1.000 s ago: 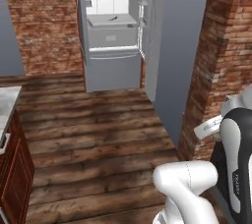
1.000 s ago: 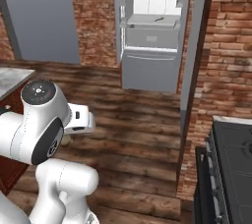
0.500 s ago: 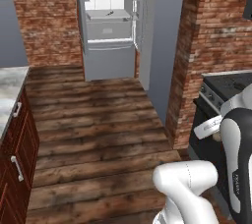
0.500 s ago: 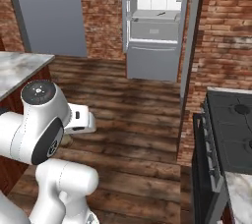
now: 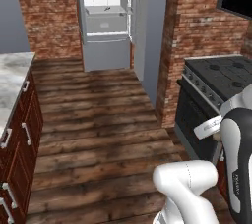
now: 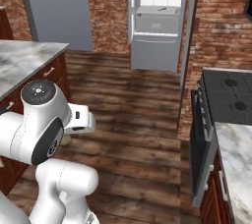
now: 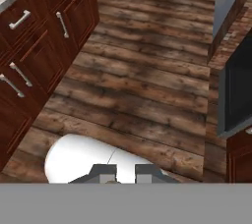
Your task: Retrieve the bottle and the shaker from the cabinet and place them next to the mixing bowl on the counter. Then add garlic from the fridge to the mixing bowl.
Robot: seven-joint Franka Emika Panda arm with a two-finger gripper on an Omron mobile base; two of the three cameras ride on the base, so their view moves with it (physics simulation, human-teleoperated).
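Note:
The grey fridge [image 5: 105,26] stands open at the far end of the room, its pale shelves showing; it is also straight ahead in the right base view [image 6: 156,21]. A white marble counter [image 5: 11,83] over brown drawers runs along the left [image 6: 22,61]. My gripper [image 7: 120,172] is folded in low beside the arm, pointing down at the wooden floor. It is shut on a small tan lump, the garlic [image 5: 216,137], which peeks out under the hand [image 6: 64,139]. The bottle, shaker, cabinet and mixing bowl are out of view.
A black stove [image 5: 219,80] stands against the brick wall on the right [image 6: 226,100], with another marble counter [image 6: 236,159] beside it. Brown drawer fronts with silver handles [image 7: 34,46] line the left. Open wooden floor [image 5: 98,120] lies between.
The whole picture has shifted, so the base has moved: the stove has come into view on the right and the left counter shows more. The arm's pose and the shut gripper are unchanged.

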